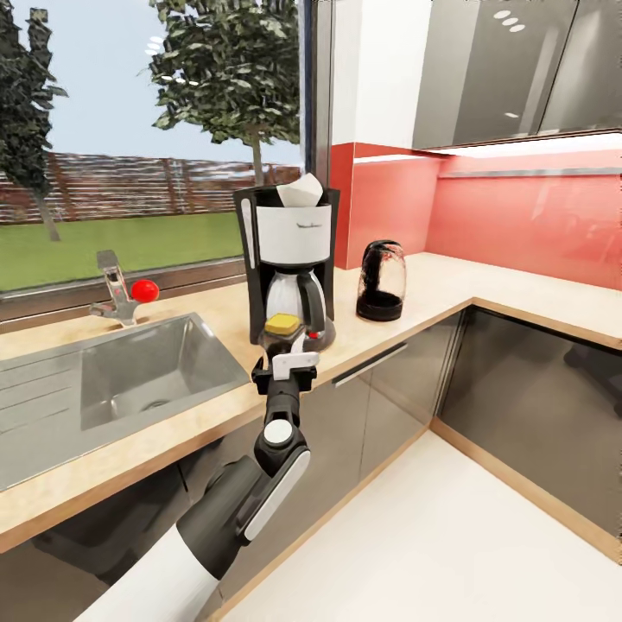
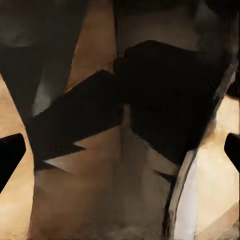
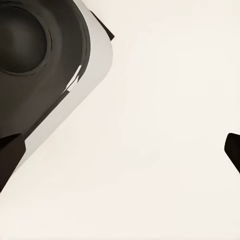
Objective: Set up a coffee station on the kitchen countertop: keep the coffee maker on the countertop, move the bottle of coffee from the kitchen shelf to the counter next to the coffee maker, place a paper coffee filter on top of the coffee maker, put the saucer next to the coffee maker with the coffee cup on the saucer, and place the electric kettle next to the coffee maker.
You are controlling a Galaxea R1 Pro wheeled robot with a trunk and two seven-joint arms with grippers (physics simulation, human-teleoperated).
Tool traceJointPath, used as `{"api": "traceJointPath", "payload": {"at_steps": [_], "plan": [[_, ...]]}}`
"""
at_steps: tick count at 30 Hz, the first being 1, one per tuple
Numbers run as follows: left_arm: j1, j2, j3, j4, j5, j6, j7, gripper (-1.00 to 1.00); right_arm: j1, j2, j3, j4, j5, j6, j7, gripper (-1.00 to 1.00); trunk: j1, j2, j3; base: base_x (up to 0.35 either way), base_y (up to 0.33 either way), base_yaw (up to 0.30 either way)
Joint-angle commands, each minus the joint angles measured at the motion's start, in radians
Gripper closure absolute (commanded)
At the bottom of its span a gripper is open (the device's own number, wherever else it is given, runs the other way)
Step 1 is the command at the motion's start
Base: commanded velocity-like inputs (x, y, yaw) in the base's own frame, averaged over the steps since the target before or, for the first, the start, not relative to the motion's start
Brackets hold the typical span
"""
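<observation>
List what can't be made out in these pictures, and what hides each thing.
- Bottle of coffee: head view, the left gripper covers its body; the yellow lid shows.
- Left gripper's grip: the left wrist view is dark and blurred, so shut or open is unclear.
- Coffee maker base: head view, hidden behind the bottle and gripper.
- Right gripper: all but the fingertips cut off by the right wrist view's edges.

My coffee corner in colour
Black-and-white coffee maker (image 1: 288,259), yellow-lidded bottle of coffee (image 1: 282,326), light wood-grain kitchen countertop (image 1: 432,289), red backsplash (image 1: 518,220).
</observation>
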Motion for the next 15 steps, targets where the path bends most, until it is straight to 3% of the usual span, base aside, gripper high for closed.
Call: {"api": "traceJointPath", "payload": {"at_steps": [1,7,15], "plan": [[-0.001,0.000,-0.002,-0.001,0.004,0.005,0.007,-1.00,0.000,0.000,-0.008,0.001,0.010,-0.003,-0.001,-1.00,-0.001,-0.001,-0.001,-0.262,0.000,0.000],[-0.001,0.001,-0.002,-0.001,0.004,0.005,0.007,-1.00,0.000,0.000,-0.008,0.001,0.010,-0.003,-0.001,-1.00,-0.001,-0.001,-0.001,-0.276,0.000,0.000],[-0.001,0.000,-0.002,-0.001,0.004,0.005,0.006,-1.00,0.000,0.000,-0.008,0.001,0.010,-0.003,-0.001,-1.00,-0.001,-0.001,-0.001,-0.122,0.000,0.000]]}}
